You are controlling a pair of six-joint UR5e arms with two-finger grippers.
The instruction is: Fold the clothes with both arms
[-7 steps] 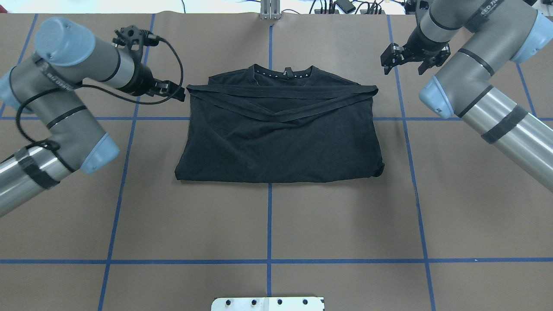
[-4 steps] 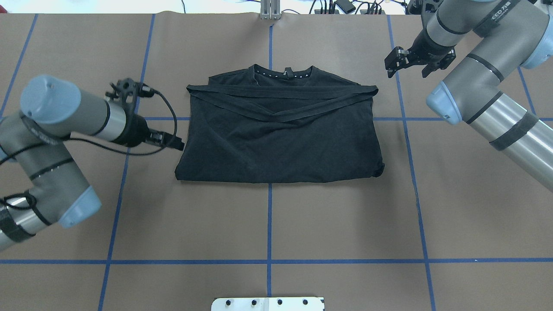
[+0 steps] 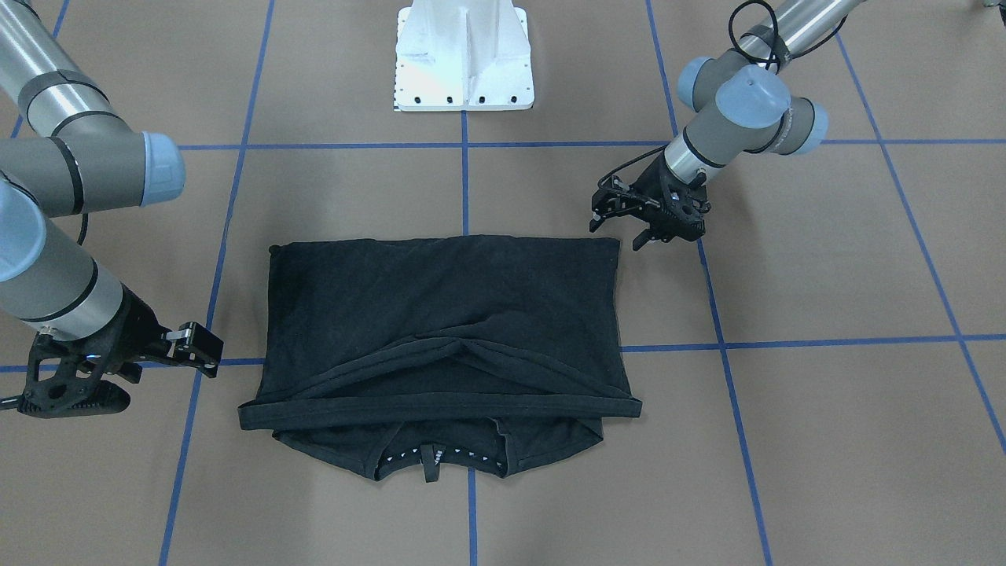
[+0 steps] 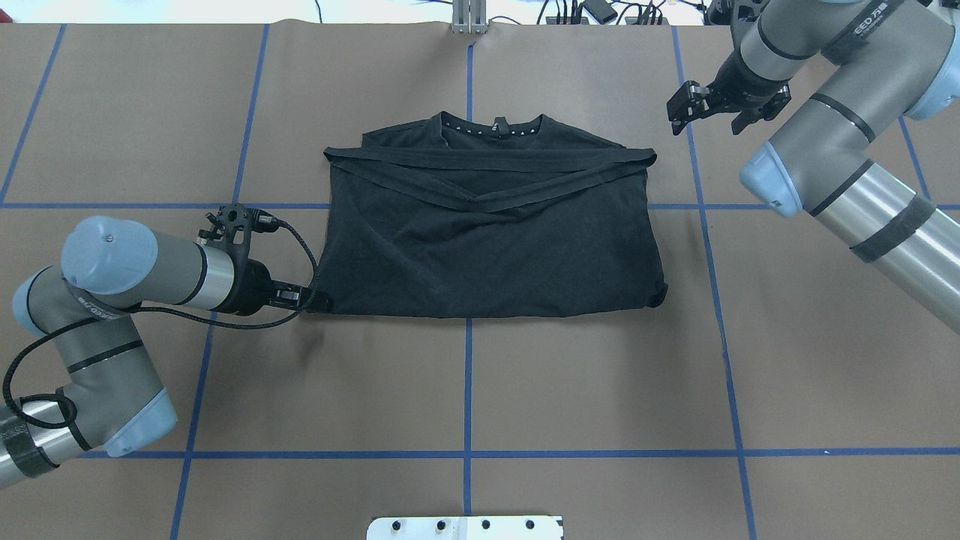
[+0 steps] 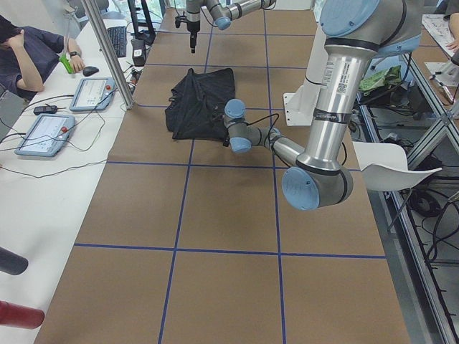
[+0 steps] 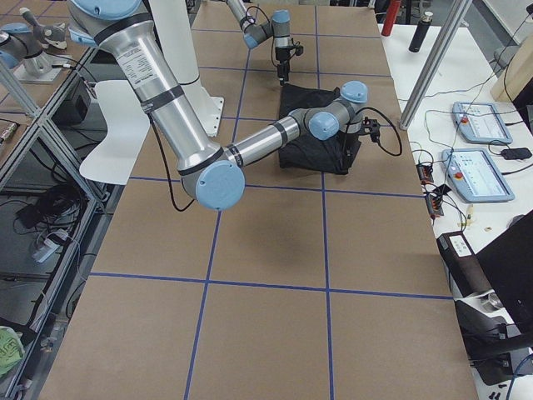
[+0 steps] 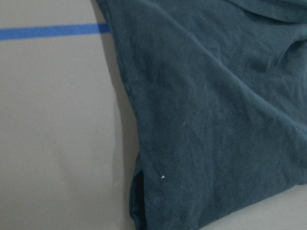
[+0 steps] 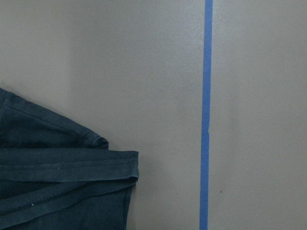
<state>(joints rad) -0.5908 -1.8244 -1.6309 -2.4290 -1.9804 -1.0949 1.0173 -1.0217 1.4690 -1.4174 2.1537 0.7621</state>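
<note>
The clothes are one black T-shirt [image 4: 487, 240] lying folded at mid-table, collar toward the far edge and sleeves crossed over the chest; no graphic shows. My left gripper [image 4: 319, 300] sits low at the shirt's near left corner, fingers apart and nothing between them; in the front-facing view that gripper [image 3: 621, 230] hangs just outside the corner. The left wrist view shows shirt fabric [image 7: 216, 120] beside bare table and no fingers. My right gripper [image 4: 709, 118] is open above bare table beyond the shirt's far right shoulder. That shoulder corner [image 8: 115, 165] shows in the right wrist view.
Blue tape lines [image 4: 468, 390] divide the brown table into squares. The white base pedestal [image 3: 464, 55] stands at the robot's edge. Along the far side runs a bench with tablets [image 5: 90, 93], cables and a seated person [image 5: 29, 50].
My left arm has swung from beside the shirt's far left shoulder down along its left side to the near left corner. The right gripper has shifted only slightly. The shirt has not moved.
</note>
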